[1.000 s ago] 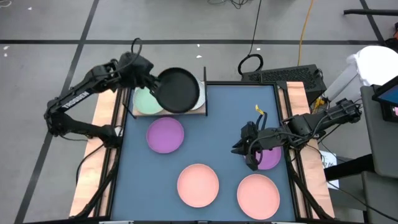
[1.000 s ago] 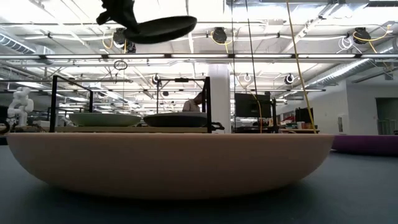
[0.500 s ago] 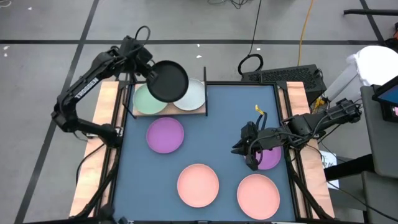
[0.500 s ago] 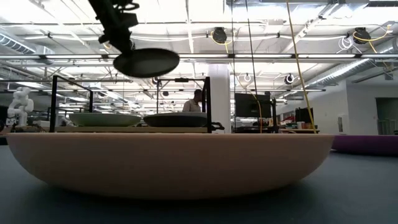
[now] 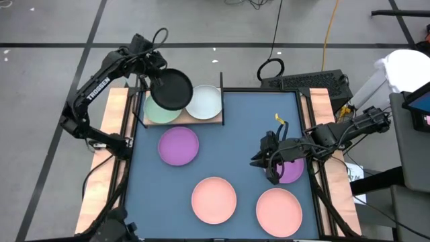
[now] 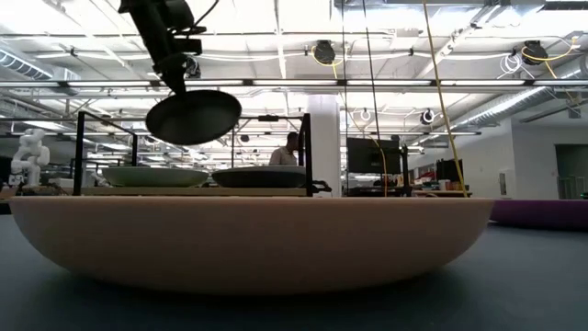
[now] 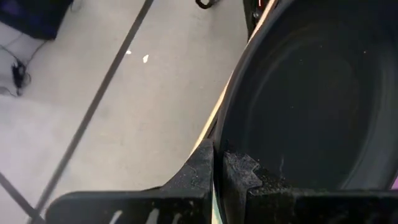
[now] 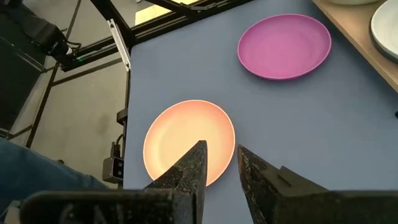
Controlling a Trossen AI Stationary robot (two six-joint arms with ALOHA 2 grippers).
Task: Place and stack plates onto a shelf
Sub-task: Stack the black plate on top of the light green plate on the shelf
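- The desk carries the shelf at its 11 o'clock corner, with a pale green plate and a whitish plate on it.
- The left gripper has its jaws clamped on the rim of a black plate, held in the air above the pale green one.
- The right gripper, jaws slightly parted and empty, sits at 3 o'clock beside a purple plate.

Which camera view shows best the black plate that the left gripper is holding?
The high view: it shows the whole black plate, held by the left gripper over the pale green plate on the shelf. The low view shows it from the side, well above the shelf. The left wrist view shows only part of it. The right wrist view does not show it.
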